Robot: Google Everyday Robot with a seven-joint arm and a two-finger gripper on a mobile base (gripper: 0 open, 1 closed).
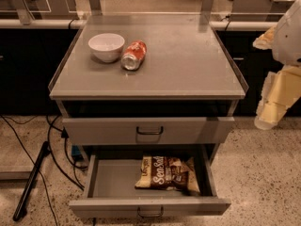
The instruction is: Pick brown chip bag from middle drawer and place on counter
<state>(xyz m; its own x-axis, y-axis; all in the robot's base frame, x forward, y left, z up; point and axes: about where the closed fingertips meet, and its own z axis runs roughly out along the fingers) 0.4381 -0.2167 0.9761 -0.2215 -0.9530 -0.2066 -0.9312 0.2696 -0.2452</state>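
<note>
The tool (271, 113) hangs at the far right edge of the view, out past the cabinet's side and well above the upper drawer front (188, 130). It isn't holding or touching anything I can see, and it's wide open.

The brown chip bag (169, 174) is well below the tool and off to its left in the view. It's lying flat in the pulled-out middle drawer (113, 185), toward the half of the drawer nearer the tool, white lettering facing up.

The counter (188, 65) sits to the left of the tool. On its far side from the tool there's a white bowl (106, 46) with an orange-red soda can (133, 55) tipped on its side just beside it, the can being the closer of the two.
</note>
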